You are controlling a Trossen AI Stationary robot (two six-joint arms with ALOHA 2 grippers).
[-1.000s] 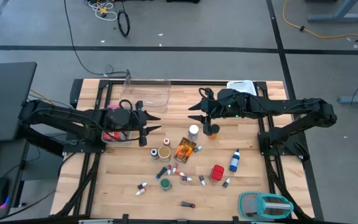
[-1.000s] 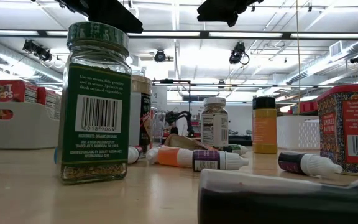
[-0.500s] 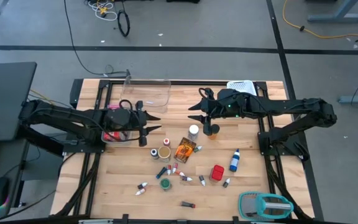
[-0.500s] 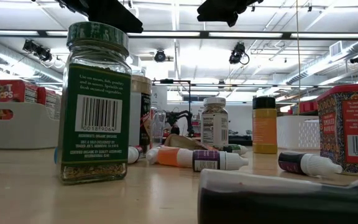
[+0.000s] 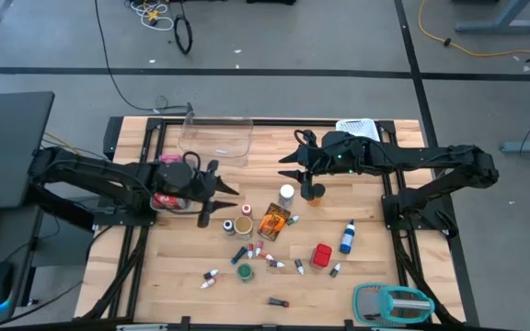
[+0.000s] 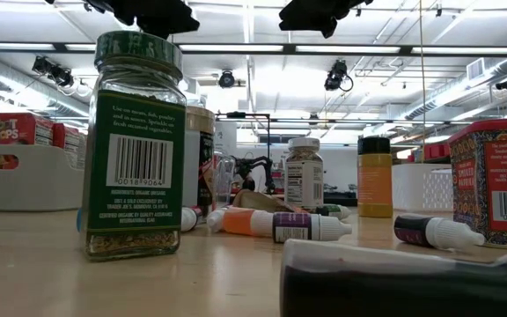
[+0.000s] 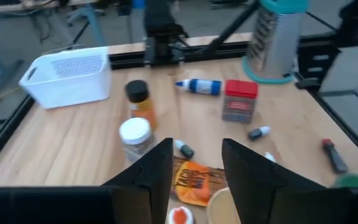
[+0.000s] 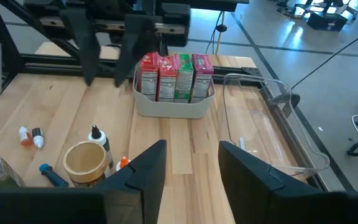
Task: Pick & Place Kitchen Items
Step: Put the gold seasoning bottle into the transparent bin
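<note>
The kitchen items lie loose on the wooden table (image 5: 182,276). They are a white-lidded jar (image 5: 286,193), a black-lidded jar (image 5: 316,191), an orange packet (image 5: 272,222), two short jars (image 5: 236,226), a blue bottle (image 5: 347,237), a red box (image 5: 321,255), a green-lidded jar (image 5: 244,272) and several tiny vials (image 5: 270,263). My left gripper (image 5: 221,200) hangs open above the table, just left of the two short jars, with its fingers (image 7: 157,168) apart. My right gripper (image 5: 288,164) hangs open above the white-lidded jar's far side, with nothing between its fingers (image 8: 148,168).
A grey bin (image 8: 174,102) of red, pink and green boxes sits under my left arm. A clear tray (image 5: 214,138) stands at the far edge and a white mesh basket (image 5: 357,129) at the far right. A teal-and-grey gadget (image 5: 389,302) lies at the near right corner.
My left gripper has swung its fingers toward the table's near edge, over the short jars, shifting its place a little. Its fingers stay apart. The items have not moved.
</note>
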